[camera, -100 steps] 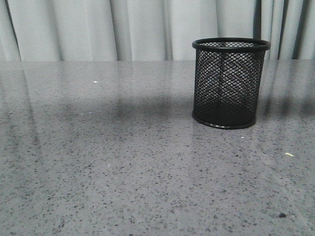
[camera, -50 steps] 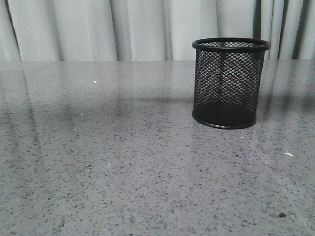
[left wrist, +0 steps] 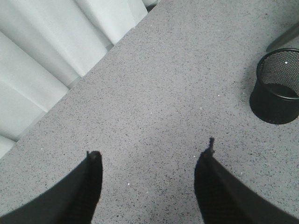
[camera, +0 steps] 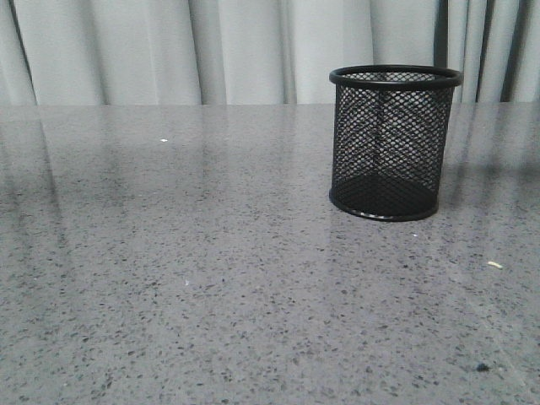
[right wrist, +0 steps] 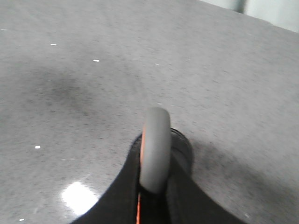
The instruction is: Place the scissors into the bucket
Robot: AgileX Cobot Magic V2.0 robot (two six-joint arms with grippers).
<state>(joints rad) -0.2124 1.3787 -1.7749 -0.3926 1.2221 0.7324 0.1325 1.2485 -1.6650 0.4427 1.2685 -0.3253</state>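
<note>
Front view: the bucket (camera: 395, 143) stands upright toward the surface's (camera: 211, 278) far right; no arm shows. Left wrist view: the left tool (left wrist: 152, 161) gapes wide, empty, bucket (left wrist: 275, 88) well apart. Right wrist view: the right tool (right wrist: 152, 186) clamps the scissors (right wrist: 155, 149), a handle loop edge-on, the bucket partly seen behind.

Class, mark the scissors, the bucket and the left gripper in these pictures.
scissors (right wrist: 155, 149): right wrist view, grey handle loop.
bucket (camera: 388, 152): front view, mesh wall.
left gripper (left wrist: 152, 156): left wrist view, midway between its open fingertips.
</note>
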